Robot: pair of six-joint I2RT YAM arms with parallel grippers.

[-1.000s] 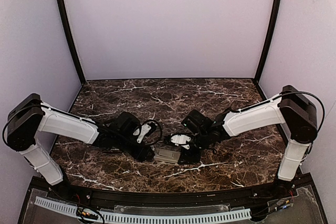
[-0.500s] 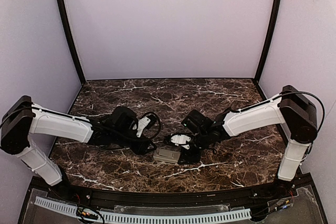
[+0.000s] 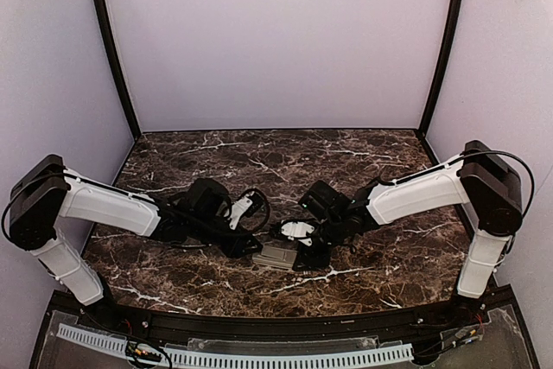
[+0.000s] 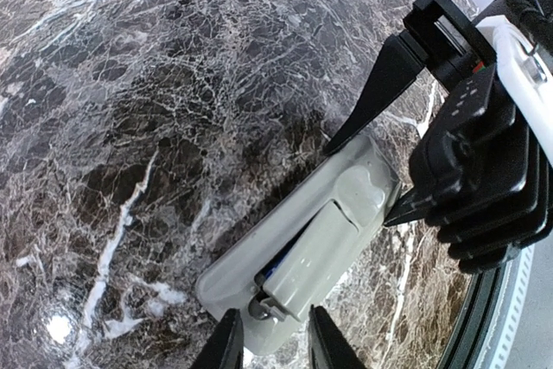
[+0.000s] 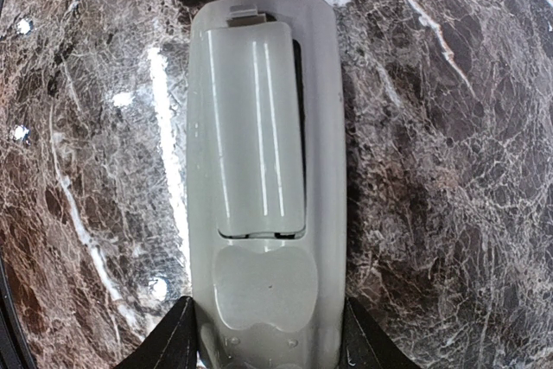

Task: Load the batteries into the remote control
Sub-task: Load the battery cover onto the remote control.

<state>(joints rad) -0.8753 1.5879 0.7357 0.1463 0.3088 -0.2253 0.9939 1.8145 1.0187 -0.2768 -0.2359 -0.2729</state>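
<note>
**Remote pinned, back up**

The right gripper [image 5: 268, 339] clamps the remote control [image 5: 259, 300], which lies grey back up on the marble table [image 4: 130, 84]. The left gripper [image 4: 272, 347] hangs narrow-jawed over the far end, grip unclear. A blue battery [image 4: 275, 267] peeks from under the cover [image 5: 255, 127].

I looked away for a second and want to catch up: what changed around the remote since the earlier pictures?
Only the left arm moved. Its shoulder and elbow sank toward the near-left corner, then rose back, leaving the left gripper at the remote control's left end. Nothing was visibly taken or released. The right gripper kept clamping the other end, and the remote stayed put.
</note>
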